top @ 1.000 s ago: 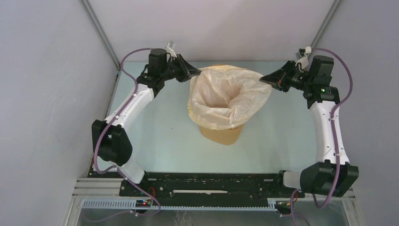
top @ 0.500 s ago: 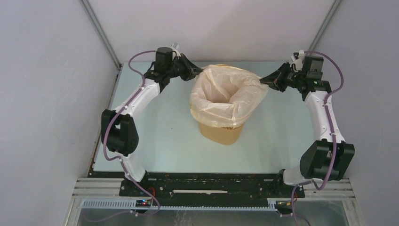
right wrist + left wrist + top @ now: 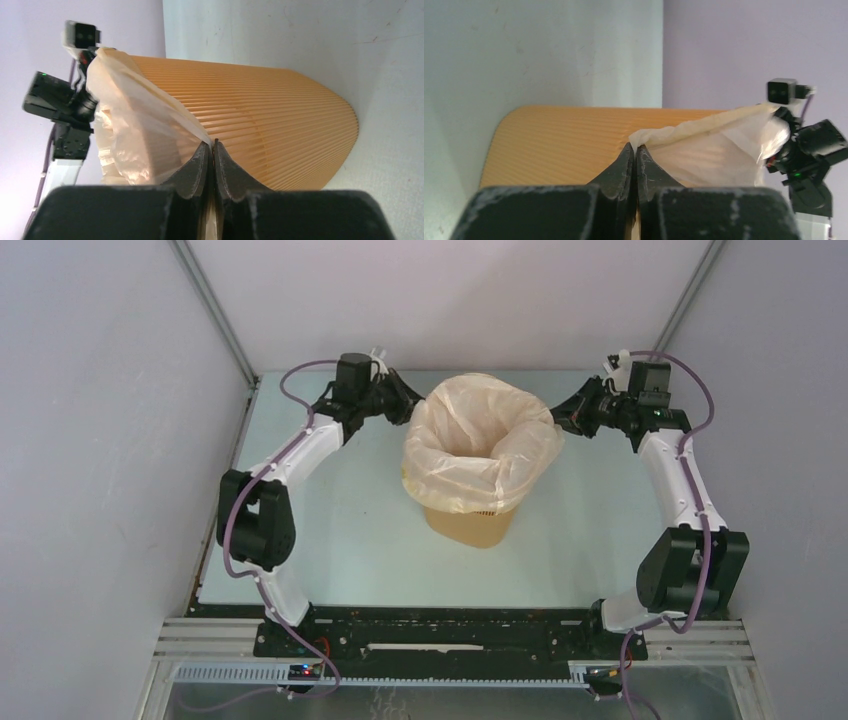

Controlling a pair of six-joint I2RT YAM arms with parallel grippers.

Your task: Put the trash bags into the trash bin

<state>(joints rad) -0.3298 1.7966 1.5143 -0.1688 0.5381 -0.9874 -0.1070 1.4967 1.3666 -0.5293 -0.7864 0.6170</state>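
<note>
The orange-tan mesh trash bin (image 3: 470, 523) stands in the middle of the table. A thin translucent trash bag (image 3: 480, 435) sits in it, its mouth folded out over the rim. My left gripper (image 3: 412, 408) is shut on the bag's edge at the bin's far left side; the left wrist view shows the pinched film (image 3: 684, 132) against the bin wall (image 3: 559, 145). My right gripper (image 3: 556, 418) is shut on the bag's edge at the far right side; the right wrist view shows the film (image 3: 150, 125) and the bin (image 3: 270, 125).
The pale table surface (image 3: 330, 520) lies around the bin. Grey enclosure walls stand left, right and behind. A black rail (image 3: 440, 635) holding the arm bases runs along the near edge.
Both grippers have moved down and inward along the bin's sides, holding the bag's edge. The bag's mouth now sits lower and tighter over the rim.
</note>
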